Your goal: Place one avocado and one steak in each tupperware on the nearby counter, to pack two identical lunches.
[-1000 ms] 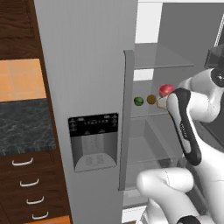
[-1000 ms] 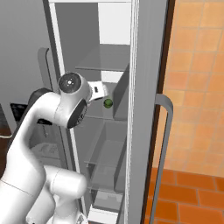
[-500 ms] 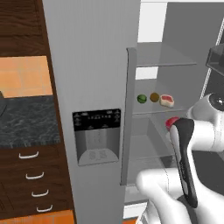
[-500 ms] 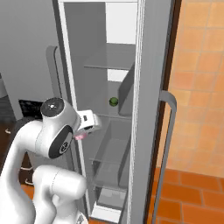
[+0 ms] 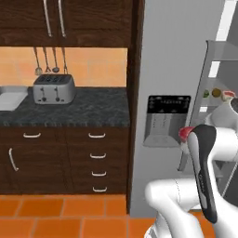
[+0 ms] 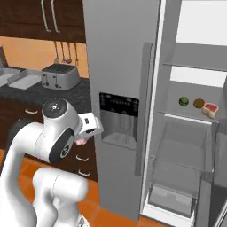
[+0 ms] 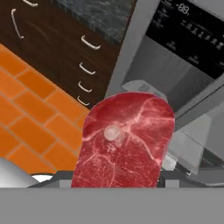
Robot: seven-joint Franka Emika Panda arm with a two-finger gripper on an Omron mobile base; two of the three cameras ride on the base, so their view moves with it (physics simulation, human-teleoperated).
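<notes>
**Colours and Patterns in the Kitchen**

The flat slab of raw steak [image 7: 124, 140] at the lower centre of the hand view was deep red, veined with pale pink marbling and one whitish round spot. The stone counter [image 5: 83, 109] was black-grey and mottled, above dark brown wooden drawers [image 5: 100, 155] with silver handles. The tiled floor [image 5: 60, 216] was bright orange. The toaster [image 5: 54, 88] was silver-grey. The refrigerator door [image 6: 119, 66] was plain grey with a black panel [image 6: 119, 105].
</notes>
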